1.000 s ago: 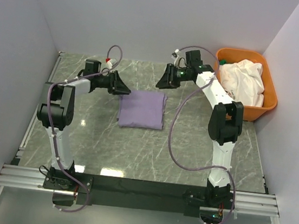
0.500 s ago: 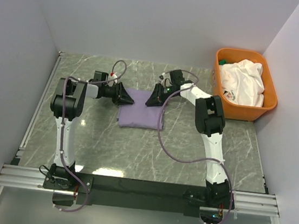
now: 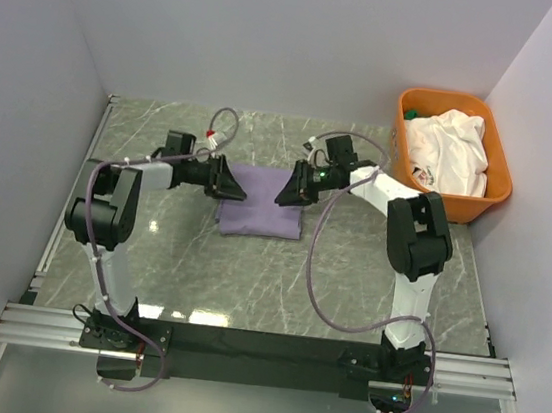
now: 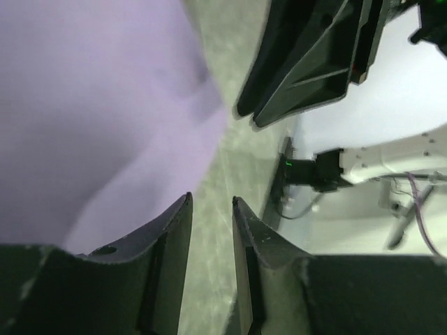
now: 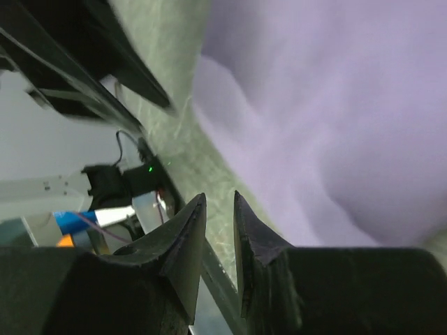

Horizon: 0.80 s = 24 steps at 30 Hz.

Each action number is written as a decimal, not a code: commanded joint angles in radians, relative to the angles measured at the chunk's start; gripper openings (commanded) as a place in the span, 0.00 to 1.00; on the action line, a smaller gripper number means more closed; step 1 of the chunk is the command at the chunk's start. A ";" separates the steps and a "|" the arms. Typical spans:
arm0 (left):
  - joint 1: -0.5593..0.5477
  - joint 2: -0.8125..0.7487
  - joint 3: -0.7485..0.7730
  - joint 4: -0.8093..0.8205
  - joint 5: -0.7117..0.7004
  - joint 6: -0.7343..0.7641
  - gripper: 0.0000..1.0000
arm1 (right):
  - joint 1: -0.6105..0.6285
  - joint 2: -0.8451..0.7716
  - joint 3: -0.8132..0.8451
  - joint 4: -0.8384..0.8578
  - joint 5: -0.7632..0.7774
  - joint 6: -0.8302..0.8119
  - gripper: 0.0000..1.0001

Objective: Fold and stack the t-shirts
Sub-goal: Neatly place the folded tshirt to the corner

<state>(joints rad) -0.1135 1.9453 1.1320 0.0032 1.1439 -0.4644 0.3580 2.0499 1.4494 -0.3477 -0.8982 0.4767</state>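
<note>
Both arms have swung inward over the last second. The left tool [image 3: 230,189] and right tool [image 3: 288,194] now face each other over the middle of the lavender t-shirt [image 3: 260,210], one toward each side. The shirt lies folded into a neat rectangle in the middle of the table [image 3: 246,284]. Each tool's jaws stand narrowly apart with bare table showing between them. They hold nothing and hover above the cloth. This mirrored placing suggests the tools are sweeping together over the shirt toward its near edge. The white t-shirt [image 3: 449,147] lies heaped in the orange tub [image 3: 500,189] at far right, not yet folded.
</note>
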 commanded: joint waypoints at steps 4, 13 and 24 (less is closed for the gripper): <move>-0.055 0.116 -0.136 0.282 -0.015 -0.224 0.35 | 0.050 0.099 -0.067 0.075 -0.002 -0.034 0.29; 0.061 0.175 0.002 -0.032 -0.032 0.039 0.34 | -0.033 0.129 -0.092 -0.028 0.029 -0.131 0.26; -0.083 -0.044 -0.227 0.204 0.070 -0.121 0.34 | 0.104 -0.093 -0.268 0.139 -0.062 -0.041 0.28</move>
<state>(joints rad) -0.1822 1.8679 0.9764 0.0696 1.1973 -0.4770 0.4377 1.9640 1.2163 -0.2584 -0.9611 0.4332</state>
